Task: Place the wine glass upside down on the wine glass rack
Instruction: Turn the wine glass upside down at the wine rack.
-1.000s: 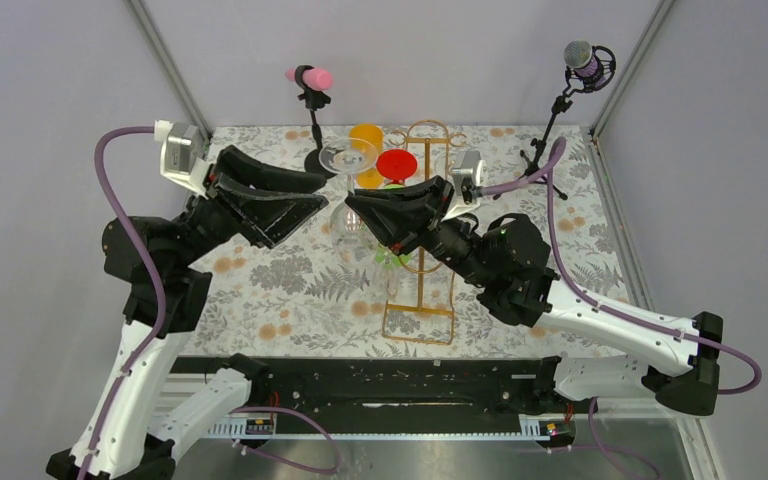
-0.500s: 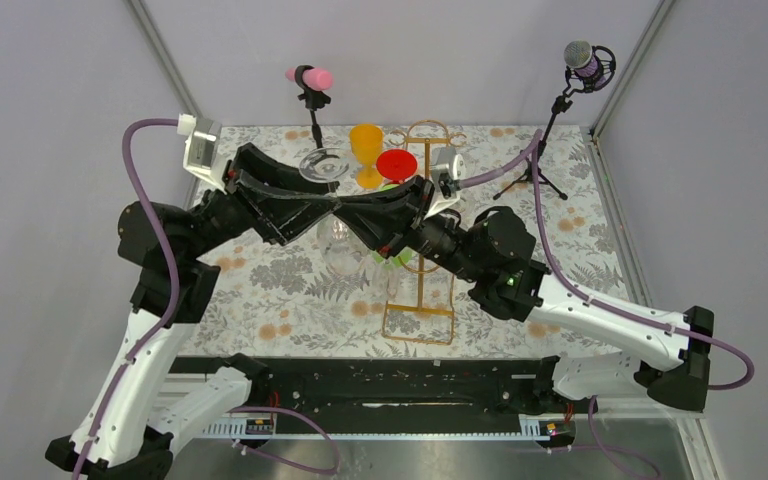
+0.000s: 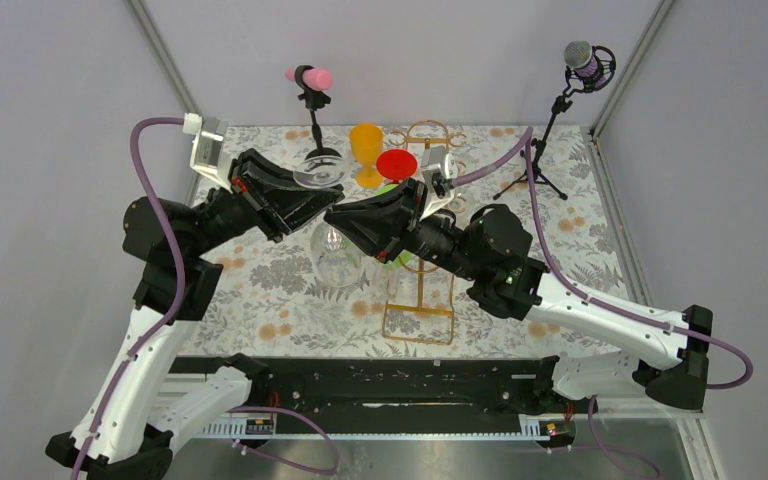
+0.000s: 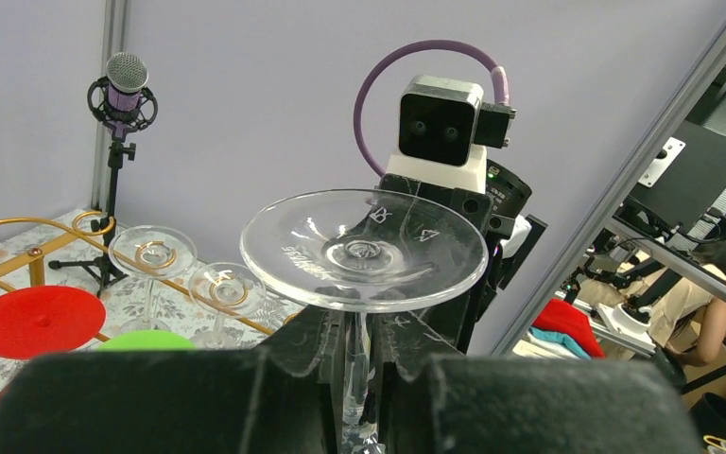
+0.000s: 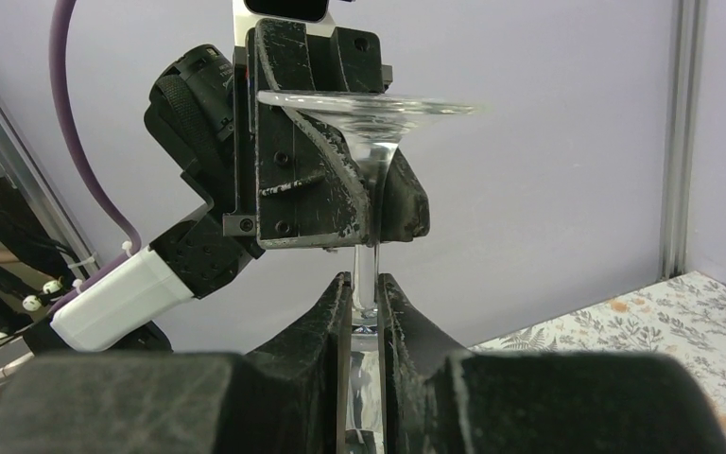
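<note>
Pinching wine glass (image 4: pixel 364 248) stem, left claw (image 4: pixel 359 364), right claw (image 5: pixel 366 305), rack (image 3: pixel 420 290) beside

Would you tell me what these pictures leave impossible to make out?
Bowl of the glass: left wrist view, hidden below the left jaws; right wrist view, mostly between the right jaws.
Middle of the rack: top view, covered by the right arm.
Green thing: left wrist view, cut off by the left jaws; top view, mostly behind the right arm.
</note>
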`<state>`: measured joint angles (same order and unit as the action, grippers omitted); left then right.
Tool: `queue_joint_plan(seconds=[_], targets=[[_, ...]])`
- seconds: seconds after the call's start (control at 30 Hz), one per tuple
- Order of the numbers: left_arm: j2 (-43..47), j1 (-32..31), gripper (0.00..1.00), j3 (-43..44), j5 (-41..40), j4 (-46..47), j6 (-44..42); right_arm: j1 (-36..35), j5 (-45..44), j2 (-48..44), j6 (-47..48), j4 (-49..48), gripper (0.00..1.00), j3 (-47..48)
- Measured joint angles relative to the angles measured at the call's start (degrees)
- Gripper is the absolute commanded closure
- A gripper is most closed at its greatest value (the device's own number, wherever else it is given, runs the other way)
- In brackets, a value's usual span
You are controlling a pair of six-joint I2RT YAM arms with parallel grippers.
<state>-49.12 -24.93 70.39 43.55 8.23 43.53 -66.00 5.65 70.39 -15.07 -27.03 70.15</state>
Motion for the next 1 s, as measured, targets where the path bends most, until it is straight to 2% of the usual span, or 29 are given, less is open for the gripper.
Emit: queue_joint_plan(seconds=[0.23, 0.47, 0.63, 0.7, 0.73, 0.77, 0.87, 0.97, 1.0], targets=[[0.04, -0.02, 1.0, 0.02, -0.02, -0.02, -0.04, 0.0, 0.02, 0.02, -0.26, 0.04, 0.74, 0.02], [-0.11, -0.2, 1.0, -0.02, 0.15, -0.07, 1.36, 0.0, 0.11, 1.18, -0.35, -0.04, 0.66, 1.11], [-0.11, -0.37, 1.0, -0.02, 0.26, -0.04, 1.62, 0.0, 1.18, 1.97, -0.28, 0.07, 0.8, 1.92], [-0.11, -0.42, 1.0, -0.02, 0.46, 0.0, 1.42, 0.02, 1.38, 2.01, -0.61, 0.09, 0.91, 1.97], [-0.11, -0.42, 1.0, -0.02, 0.55, 0.04, 1.27, 0.02, 1.36, 2.01, -0.74, 0.11, 1.0, 1.97], [-0.11, -0.42, 1.0, -0.02, 0.7, 0.2, 1.2, 0.02, 1.42, 2.01, -0.98, 0.11, 1.0, 1.99], [-0.11, -0.42, 0.6, -0.02, 0.85, 0.28, 1.07, 0.02, 1.55, 2.01, -1.01, 0.11, 1.0, 2.01], [-0.02, -0.5, 0.34, -0.02, 0.79, 0.76, 1.44, 0.02, 1.66, 1.99, -0.39, -0.02, 1.0, 1.55], [0.02, -0.52, 0.31, -0.04, 0.74, 0.87, 1.44, 0.02, 1.6, 1.97, -0.37, -0.11, 1.0, 1.18]])
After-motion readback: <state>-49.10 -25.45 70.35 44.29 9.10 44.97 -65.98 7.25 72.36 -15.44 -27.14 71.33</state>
